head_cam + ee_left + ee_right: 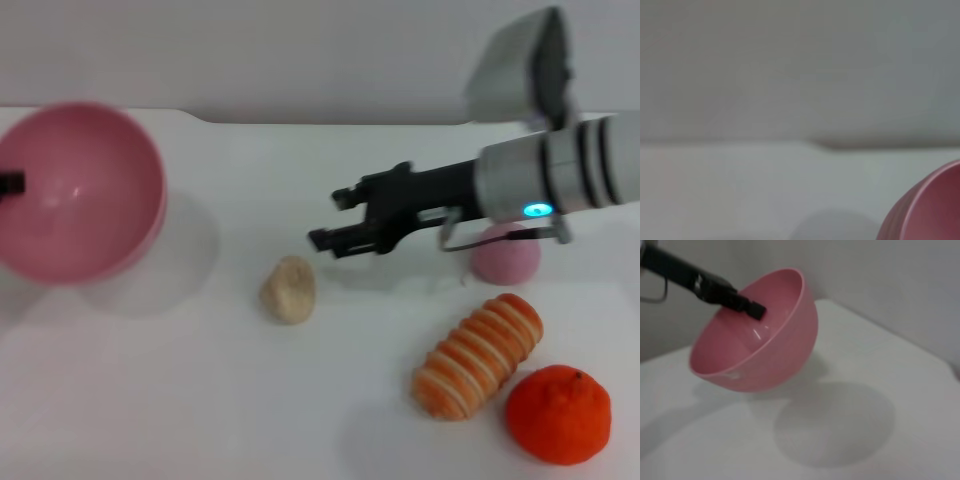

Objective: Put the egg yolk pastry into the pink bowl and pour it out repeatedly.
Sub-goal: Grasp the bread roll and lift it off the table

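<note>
The pink bowl (80, 190) hangs tilted above the table at the far left, its opening turned up and toward the front; nothing shows inside it. My left gripper (10, 183) is shut on its rim, and one black finger (747, 305) reaches inside the bowl (765, 340). Part of the bowl's outer wall (930, 210) shows in the left wrist view. The beige egg yolk pastry (289, 289) lies on the table right of the bowl. My right gripper (332, 218) hovers open just above and right of the pastry, holding nothing.
A small pink dome-shaped ball (505, 255) sits behind the right arm. An orange-and-cream striped roll (478, 355) and an orange fruit (558, 413) lie at the front right. The white table (150, 400) meets a wall at the back.
</note>
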Tool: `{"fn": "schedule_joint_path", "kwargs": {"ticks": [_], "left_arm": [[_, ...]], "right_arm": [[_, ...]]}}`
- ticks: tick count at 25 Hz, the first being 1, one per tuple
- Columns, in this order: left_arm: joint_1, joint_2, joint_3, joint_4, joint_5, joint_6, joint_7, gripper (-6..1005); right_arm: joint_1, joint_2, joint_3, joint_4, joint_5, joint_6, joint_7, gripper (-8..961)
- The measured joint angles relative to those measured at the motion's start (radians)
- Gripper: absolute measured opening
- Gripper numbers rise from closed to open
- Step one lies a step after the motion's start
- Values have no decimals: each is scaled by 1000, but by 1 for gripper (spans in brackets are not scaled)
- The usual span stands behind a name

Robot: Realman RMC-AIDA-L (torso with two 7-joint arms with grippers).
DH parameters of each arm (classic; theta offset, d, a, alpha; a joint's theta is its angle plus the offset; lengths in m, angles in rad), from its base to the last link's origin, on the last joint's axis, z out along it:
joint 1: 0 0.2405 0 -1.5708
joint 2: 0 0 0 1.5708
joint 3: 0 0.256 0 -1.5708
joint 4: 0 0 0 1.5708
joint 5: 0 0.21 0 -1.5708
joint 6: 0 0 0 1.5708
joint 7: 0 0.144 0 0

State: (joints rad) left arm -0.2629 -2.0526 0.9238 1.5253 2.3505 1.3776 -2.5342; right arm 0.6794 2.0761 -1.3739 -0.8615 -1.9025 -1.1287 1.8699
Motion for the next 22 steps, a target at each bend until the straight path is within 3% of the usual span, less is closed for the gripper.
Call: {"fn": "schedule_joint_path", "kwargs": {"ticks": [6, 12, 22], "left_arm": [[41, -2, -22, 80, 53, 129, -31, -1], [58, -3, -17, 91, 54, 135, -33, -2], [47, -3, -1, 85, 55, 131, -34, -1]], "right_arm": [[106, 6, -237, 68, 2, 186, 99, 670], [103, 14, -450, 79, 69, 385, 127, 688], [106, 15, -636, 159, 239, 534, 131, 683]]}}
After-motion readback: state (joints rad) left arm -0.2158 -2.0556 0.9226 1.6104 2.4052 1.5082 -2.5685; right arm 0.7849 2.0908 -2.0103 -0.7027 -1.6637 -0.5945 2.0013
